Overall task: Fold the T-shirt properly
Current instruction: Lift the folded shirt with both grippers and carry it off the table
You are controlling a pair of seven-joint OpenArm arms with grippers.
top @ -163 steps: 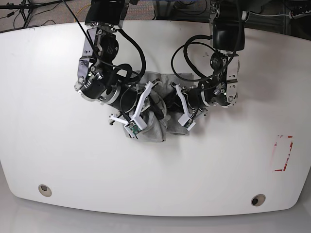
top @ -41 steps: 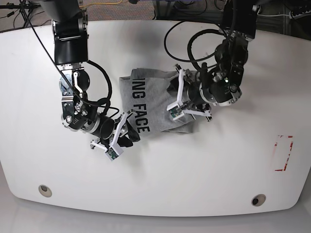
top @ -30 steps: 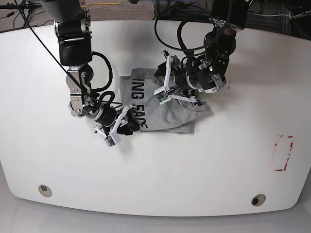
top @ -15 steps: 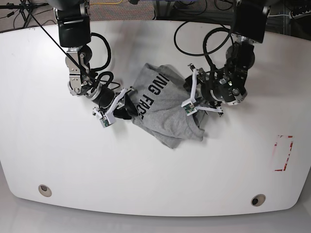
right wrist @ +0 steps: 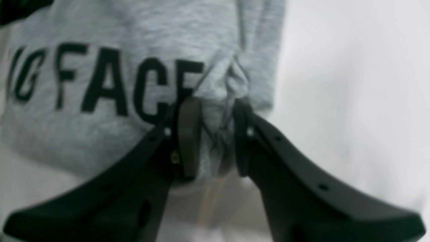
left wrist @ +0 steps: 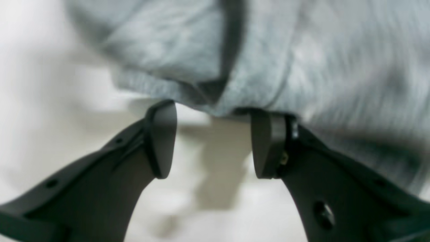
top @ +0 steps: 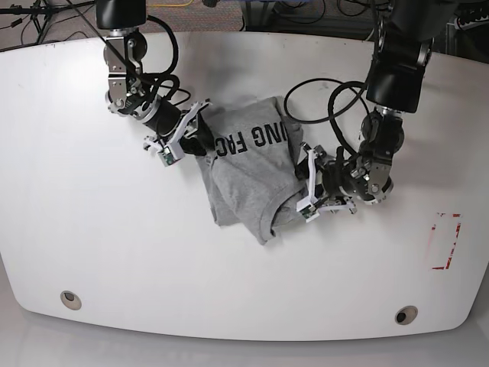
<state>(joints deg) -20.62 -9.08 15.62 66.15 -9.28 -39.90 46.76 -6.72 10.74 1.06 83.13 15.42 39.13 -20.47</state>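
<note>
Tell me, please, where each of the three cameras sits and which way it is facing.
Base: overhead, facing down at the white table; both arms show.
Left wrist: behind the left gripper, facing the T-shirt edge; open black fingers show.
Right wrist: behind the right gripper, facing the lettering; fingers pinch cloth.
Shared: all three see the grey T-shirt.

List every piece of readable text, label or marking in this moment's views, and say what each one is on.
"G FACE", black block capitals on the grey T-shirt, right wrist view; the first letters are cut off at the frame edge.
"ING FAC", the same print upside down on the T-shirt in the base view, partly creased; anything beyond it is hidden in folds.
Red outline marking on the table near its edge: no letters can be made out.
Left wrist view: no text.
</note>
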